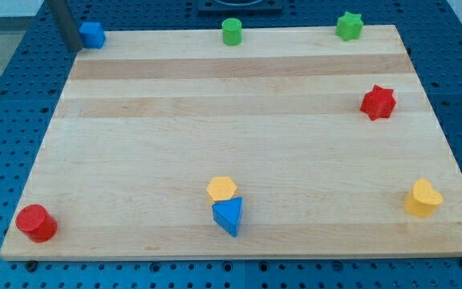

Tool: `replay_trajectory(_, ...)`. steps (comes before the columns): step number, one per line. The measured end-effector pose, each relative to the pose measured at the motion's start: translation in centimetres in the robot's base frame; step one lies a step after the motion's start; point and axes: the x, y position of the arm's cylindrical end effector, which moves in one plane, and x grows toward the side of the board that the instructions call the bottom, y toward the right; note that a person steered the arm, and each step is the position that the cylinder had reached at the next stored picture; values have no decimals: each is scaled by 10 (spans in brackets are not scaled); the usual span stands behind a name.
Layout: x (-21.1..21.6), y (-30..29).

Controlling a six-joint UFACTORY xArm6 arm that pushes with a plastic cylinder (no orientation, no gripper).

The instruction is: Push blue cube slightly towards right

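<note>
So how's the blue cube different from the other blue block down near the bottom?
The blue cube is boxy; the blue triangle block is a wedge with a pointed top. The cube sits at the board's top left corner, right beside my tip on its left; the triangle block sits at the view's bottom centre, touching the yellow hexagon block. Both are the same blue.

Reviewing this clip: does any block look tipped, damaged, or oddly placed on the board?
Nothing looks damaged or tipped. Most blocks sit near the board's edges. The blue cube sits at the top-left corner edge, with my tip just to its left. The yellow hexagon and blue triangular block touch near the bottom.
</note>
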Motion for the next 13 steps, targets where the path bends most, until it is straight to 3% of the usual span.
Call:
replay_trajectory(2, -4, 0)
replay_trajectory(3, 21, 8)
replay_trajectory(4, 32, 54)
replay_trajectory(5, 16, 90)
replay_trajectory(7, 11, 0)
replay_trajectory(10, -3, 0)
replay_trajectory(12, -43, 1)
replay_trajectory(13, -43, 1)
